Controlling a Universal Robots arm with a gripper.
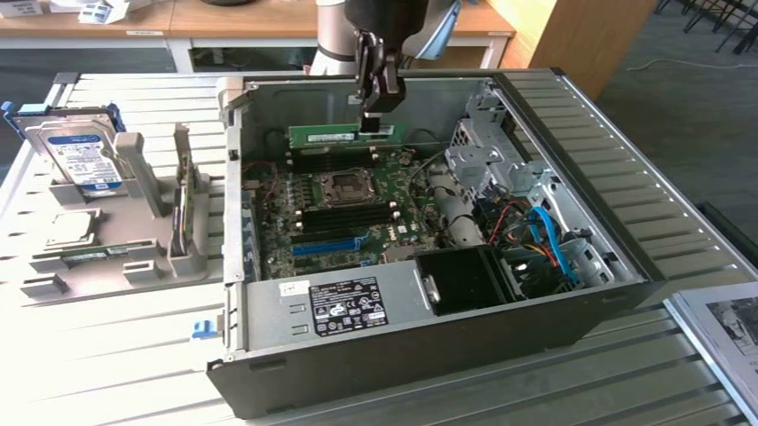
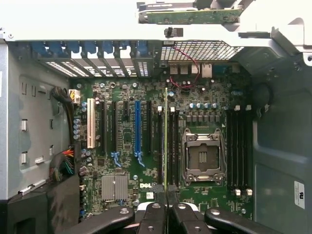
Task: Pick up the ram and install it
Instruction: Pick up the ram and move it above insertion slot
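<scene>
Grey table [image 1: 119, 373] with the open case [image 1: 474, 355] on it. Green board [image 1: 391, 232] inside. Gripper [image 1: 376, 120] pinched shut on the ram [image 1: 343, 135], hanging just under it above the board, long side along the slots [image 2: 173, 141], perhaps over one.

The exterior view looks down obliquely from off the edge of the worktop [image 1: 106, 373] onto the open computer case [image 1: 391, 355]. The wrist view, closer, faces straight down past the fingers [image 2: 151, 222] onto the motherboard [image 2: 126, 146], which both share.
</scene>
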